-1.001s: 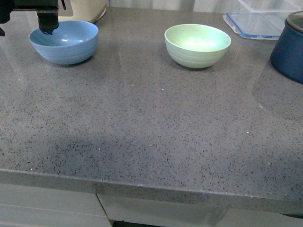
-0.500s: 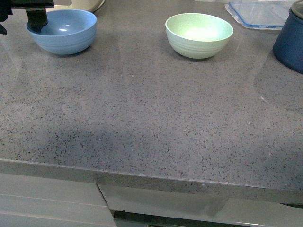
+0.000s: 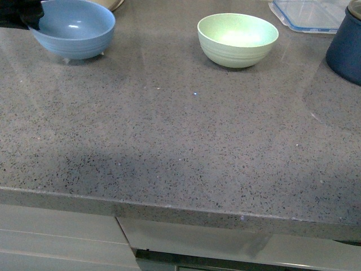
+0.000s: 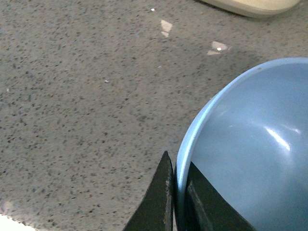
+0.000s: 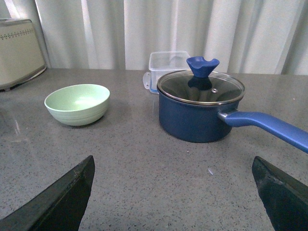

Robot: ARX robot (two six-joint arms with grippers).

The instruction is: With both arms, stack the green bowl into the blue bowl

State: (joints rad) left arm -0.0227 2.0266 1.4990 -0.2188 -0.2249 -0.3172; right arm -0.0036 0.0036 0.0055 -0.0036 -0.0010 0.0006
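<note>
1. The blue bowl is at the far left of the grey speckled counter, upright and empty.
2. The left gripper pinches the blue bowl's left rim. One finger is outside the wall, the other is inside, and the rim is clamped between them.
3. In the front view only a dark bit of the left gripper shows, at the bowl's left edge.
4. I cannot tell whether the blue bowl's base touches the counter.
5. The green bowl stands upright and empty on the far counter, a little right of centre. It is well apart from the blue bowl and nothing touches it.
6. The right gripper is spread wide and holds nothing. It hangs over bare counter, facing the green bowl and the pot, well apart from both.
7. The pot is navy and sits at the far right, with a glass lid on top.
8. A clear box lies farther back, between the green bowl and the pot.
9. A cream appliance stands at the far left, just behind the blue bowl.
10. A pale curtain hangs behind the counter.
</note>
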